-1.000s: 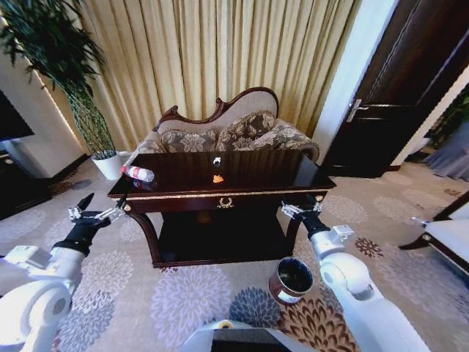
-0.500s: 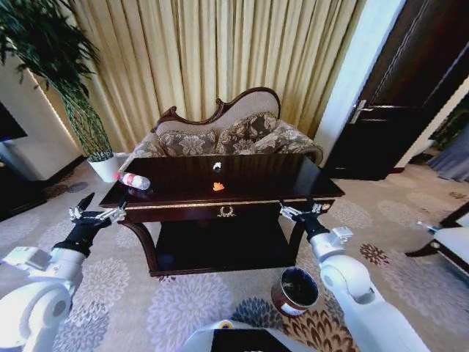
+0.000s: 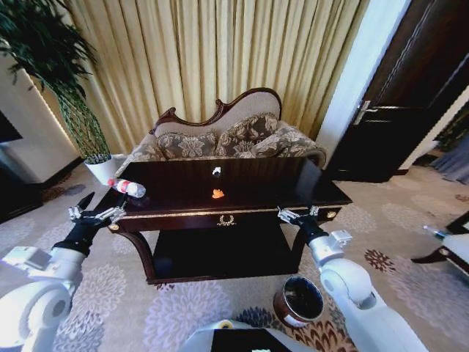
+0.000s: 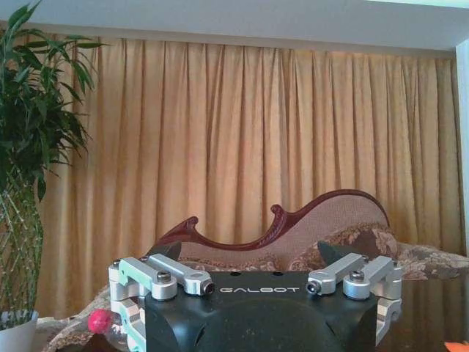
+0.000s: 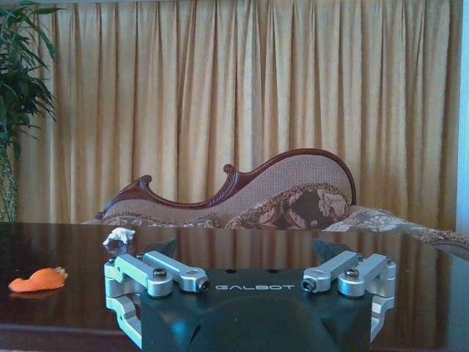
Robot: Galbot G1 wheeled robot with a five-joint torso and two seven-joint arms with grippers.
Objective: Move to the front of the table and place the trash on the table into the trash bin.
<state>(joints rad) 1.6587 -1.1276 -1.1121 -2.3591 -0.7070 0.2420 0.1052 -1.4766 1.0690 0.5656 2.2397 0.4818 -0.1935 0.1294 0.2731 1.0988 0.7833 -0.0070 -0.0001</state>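
Note:
The dark glossy table [image 3: 278,183] with a gold emblem on its drawer stands just ahead. On its top lie the trash items: a clear bottle with a red label [image 3: 126,188] at the left end, a tiny orange scrap [image 3: 218,193] [image 5: 38,279] mid-front and a tiny white scrap [image 3: 217,171] [image 5: 119,235] behind it. The bottle's red cap [image 4: 98,320] shows in the left wrist view. The round dark trash bin [image 3: 299,301] sits on the carpet at the front right. My left gripper [image 3: 95,213] [image 4: 249,257] hovers open off the table's left corner. My right gripper [image 3: 297,214] [image 5: 245,249] is open at the front right edge.
A carved sofa [image 3: 227,136] stands behind the table against gold curtains. A white plant pot [image 3: 97,167] with a tall plant is at the far left. A dark door [image 3: 410,95] is on the right. Patterned carpet lies open on both sides of the table.
The whole view has shifted: the camera has come closer to the table, and the bin now sits lower in the picture. Both arms keep the same open pose.

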